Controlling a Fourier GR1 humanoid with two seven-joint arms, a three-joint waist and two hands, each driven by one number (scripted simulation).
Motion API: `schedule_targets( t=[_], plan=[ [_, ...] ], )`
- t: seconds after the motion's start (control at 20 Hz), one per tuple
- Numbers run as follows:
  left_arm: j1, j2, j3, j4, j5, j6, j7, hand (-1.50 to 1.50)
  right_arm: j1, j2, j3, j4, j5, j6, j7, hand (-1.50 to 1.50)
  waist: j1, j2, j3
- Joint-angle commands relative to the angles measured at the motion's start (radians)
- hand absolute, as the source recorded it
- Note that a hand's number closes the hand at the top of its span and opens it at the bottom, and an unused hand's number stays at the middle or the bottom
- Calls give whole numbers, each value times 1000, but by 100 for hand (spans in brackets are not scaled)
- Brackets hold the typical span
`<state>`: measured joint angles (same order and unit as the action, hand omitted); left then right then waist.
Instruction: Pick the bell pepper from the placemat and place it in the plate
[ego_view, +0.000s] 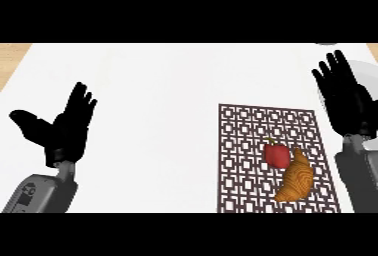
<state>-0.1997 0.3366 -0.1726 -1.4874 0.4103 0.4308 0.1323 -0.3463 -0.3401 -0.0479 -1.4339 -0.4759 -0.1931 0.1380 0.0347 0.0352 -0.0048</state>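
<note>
Clearly my right hand is the nearer one: the bell pepper sits on the placemat, below and just to the left of its fingers, stem pointing up the view. A croissant touches the pepper's right side, between it and my forearm. Both hands are spread flat and hold nothing; my left hand rests well apart across the surface. The plate peeks out just behind my right fingers.
</note>
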Motion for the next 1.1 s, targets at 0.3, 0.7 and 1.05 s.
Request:
schedule_targets(
  t=[0.3, 0.7, 1.05],
  plan=[
    [59, 102, -38, 62, -94, -162, -132, 0, -35, -157, 237, 58, 493, -177, -42, 150, -36, -26, -46],
    [142, 96, -46, 160, -111, -269, -299, 0, 157, 333, 420, -1, 750, -782, -341, -150, -37, -35, 3],
    [166, 100, -15, 148, -123, -285, -323, 0, 419, 284, 480, -174, 1022, -920, -188, -150, -50, -41, 3]
  ],
)
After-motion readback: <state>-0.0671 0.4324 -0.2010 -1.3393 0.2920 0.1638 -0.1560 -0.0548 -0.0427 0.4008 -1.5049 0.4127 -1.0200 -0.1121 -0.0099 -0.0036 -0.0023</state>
